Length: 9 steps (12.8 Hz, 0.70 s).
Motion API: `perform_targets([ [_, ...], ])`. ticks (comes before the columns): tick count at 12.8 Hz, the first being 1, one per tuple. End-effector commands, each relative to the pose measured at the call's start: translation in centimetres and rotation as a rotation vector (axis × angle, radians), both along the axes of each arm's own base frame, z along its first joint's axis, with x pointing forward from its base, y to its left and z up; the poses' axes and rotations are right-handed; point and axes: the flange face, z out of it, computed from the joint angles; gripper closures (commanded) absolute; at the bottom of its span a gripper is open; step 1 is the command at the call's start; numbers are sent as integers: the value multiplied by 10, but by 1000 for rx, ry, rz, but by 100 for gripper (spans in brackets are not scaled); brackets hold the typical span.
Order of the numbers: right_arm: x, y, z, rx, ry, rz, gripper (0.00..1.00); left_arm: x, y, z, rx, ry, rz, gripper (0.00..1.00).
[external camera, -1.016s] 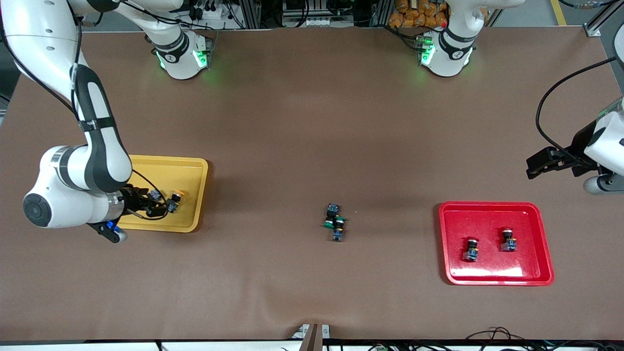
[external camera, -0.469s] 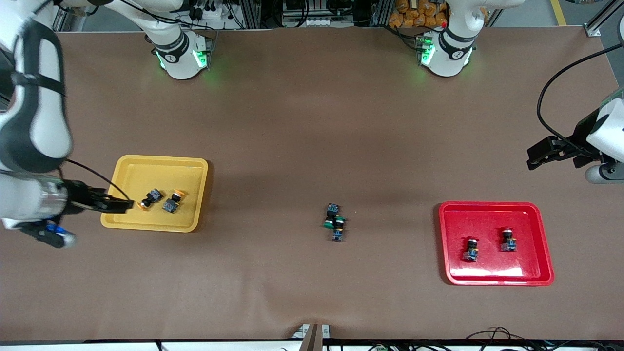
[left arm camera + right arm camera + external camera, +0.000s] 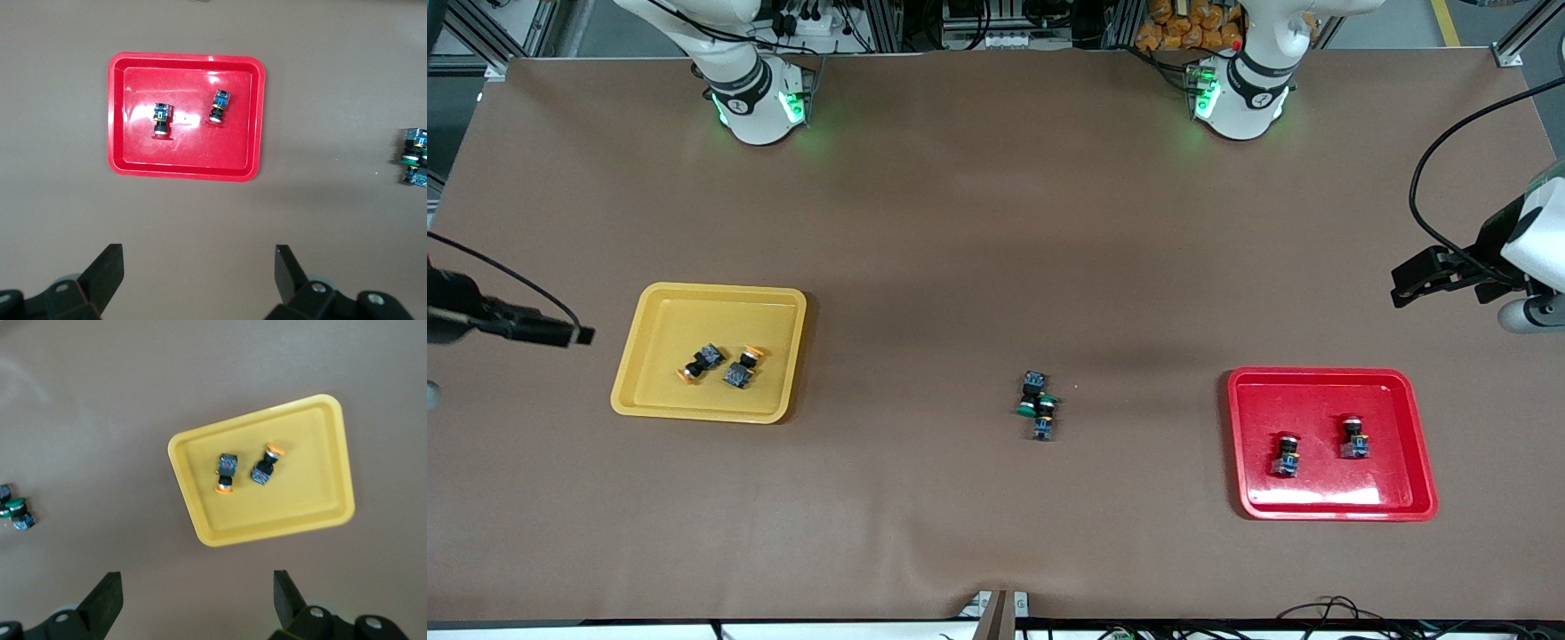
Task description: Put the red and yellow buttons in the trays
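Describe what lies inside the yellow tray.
Two orange-capped buttons lie side by side in the yellow tray. Nothing covers them; both grippers are off the tray.

Two green-capped switches [image 3: 1039, 406] lie touching in a cluster on the brown table cover [image 3: 996, 222]; well apart from both pincers, roughly midway between them; both lie tipped on their sides.

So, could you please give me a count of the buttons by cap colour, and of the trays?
Red-capped buttons: 2, in the red tray
Orange-yellow-capped buttons: 2, in the yellow tray
Green-capped buttons: 2, on the table between the trays
Trays: 2
Total: 6 buttons, 2 trays
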Motion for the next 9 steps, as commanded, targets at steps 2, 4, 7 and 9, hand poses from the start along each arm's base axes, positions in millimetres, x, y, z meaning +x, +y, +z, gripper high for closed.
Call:
perform_targets([
  [2,-64,10,64,-91,-73,-7,0,-10,1,12,-4,-5,-12,0],
  [4,-103,0,67,-82,-121,-9,0,-10,1,12,-4,-4,-14,0],
  [7,-134,2,64,-133,-163,12,0,-10,1,13,-5,-6,-14,0],
  [9,-141,5,54,-142,-146,21,0,-10,1,13,-3,-8,-14,0],
])
